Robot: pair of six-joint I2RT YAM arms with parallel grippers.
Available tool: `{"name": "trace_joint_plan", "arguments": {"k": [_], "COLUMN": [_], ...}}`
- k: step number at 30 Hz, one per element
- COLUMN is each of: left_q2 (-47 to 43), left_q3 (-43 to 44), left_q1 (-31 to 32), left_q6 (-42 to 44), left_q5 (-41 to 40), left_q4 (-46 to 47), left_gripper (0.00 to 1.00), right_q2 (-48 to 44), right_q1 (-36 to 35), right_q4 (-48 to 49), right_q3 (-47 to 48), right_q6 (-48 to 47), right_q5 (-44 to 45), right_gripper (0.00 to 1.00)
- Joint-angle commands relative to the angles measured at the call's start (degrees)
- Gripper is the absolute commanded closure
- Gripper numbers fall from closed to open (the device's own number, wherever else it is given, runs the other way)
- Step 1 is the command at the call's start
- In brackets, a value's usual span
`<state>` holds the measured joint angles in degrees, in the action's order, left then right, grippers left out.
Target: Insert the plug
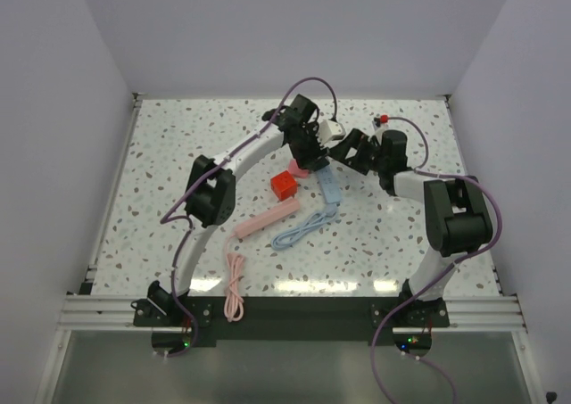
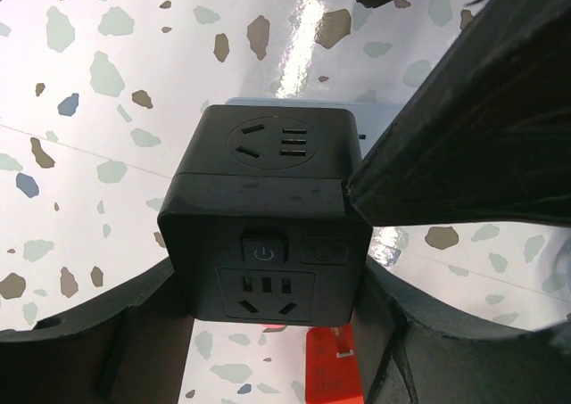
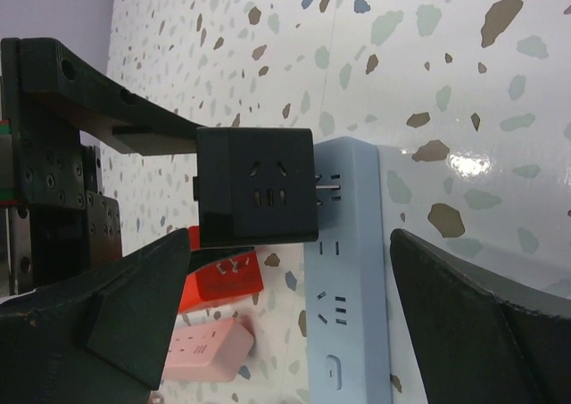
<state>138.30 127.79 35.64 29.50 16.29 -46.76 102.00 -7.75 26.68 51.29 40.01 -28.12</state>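
left gripper clamps the black cube; right gripper gapes wide beside it.
the cube's prongs meet the far end of the blue strip, metal showing between them; a red block lies just left.

Left arm and right arm arch inward, wrists close. Left hand clamped on black plastic cube socket; right hand spread wide, empty.

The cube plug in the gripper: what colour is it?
The cube plug is black; the right wrist view shows it best.
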Motion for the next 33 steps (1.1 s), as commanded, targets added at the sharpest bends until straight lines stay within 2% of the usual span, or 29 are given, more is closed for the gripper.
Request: {"name": "trace_joint_plan", "arguments": {"k": [1, 10, 22, 33], "left_q2": [-3.12, -4.00, -6.02, -6.02], "left_q3": [-0.08, -0.96, -3.68, -3.69], "left_q1": [-0.22, -0.30, -0.22, -0.22], "left_q6": [-1.19, -1.55, -1.99, -1.37], "left_q5": [-0.47, -0.03, 0.76, -0.74], "left_q4": [8.35, 10.55, 13.27, 12.13], "left_gripper": [0.41, 0.39, 0.34, 0.34], "right_q2": [-0.49, 0.40, 2.95, 1.72], "right_q1": [0.01, -1.30, -2.53, -2.45], "right_q4": [2.50, 1.89, -4.53, 3.02], "right_q3": [0.39, 1.18, 3.47, 2.77], "right_q6": [0.51, -0.72, -3.97, 0.42], "right_q5": [-1.59, -1.59, 5.26, -0.27], "right_gripper": [0.03, 0.03, 0.04, 0.04]}}
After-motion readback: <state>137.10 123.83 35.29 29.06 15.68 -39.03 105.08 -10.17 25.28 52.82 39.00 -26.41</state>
